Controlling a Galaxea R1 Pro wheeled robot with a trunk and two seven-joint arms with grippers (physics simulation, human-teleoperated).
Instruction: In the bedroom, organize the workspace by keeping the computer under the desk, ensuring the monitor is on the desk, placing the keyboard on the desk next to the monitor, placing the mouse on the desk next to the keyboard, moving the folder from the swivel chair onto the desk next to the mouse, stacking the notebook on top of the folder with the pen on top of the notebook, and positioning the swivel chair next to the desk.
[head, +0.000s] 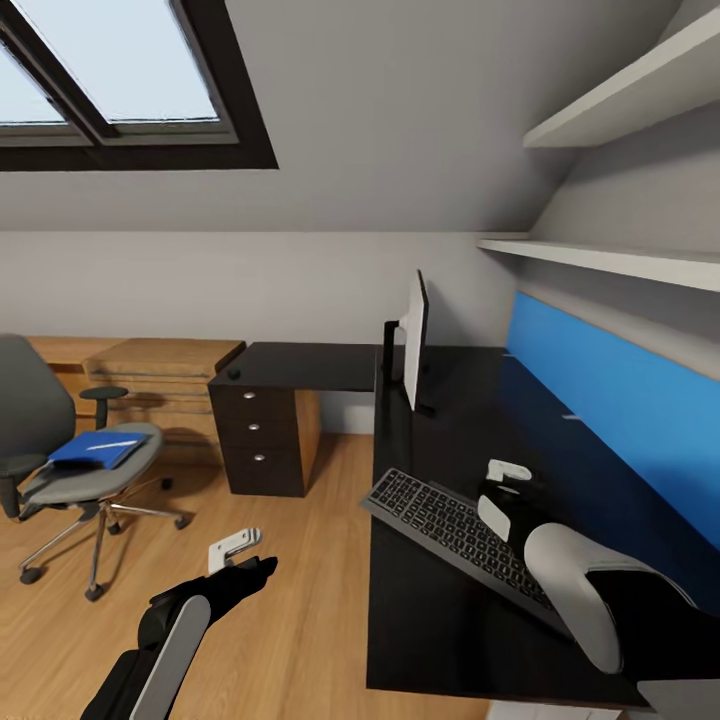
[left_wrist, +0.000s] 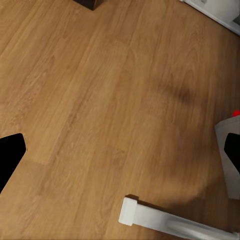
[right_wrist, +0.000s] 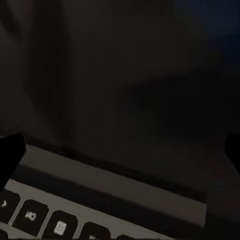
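The monitor stands edge-on on the black desk. Near the desk's front edge the keyboard lies at a slant; its keys show in the right wrist view. My right gripper hovers open just beyond the keyboard. Over the wood floor, my left gripper is open and empty. At the left stands the swivel chair, the blue folder on its seat with the pale pen across it. A small dark lump on the drawer unit may be the mouse. The notebook and computer are out of view.
A low light-wood cabinet stands against the back wall beside the black drawer unit. White shelves hang above the blue back panel. In the left wrist view a white bar and a pale grey box edge lie on the floor.
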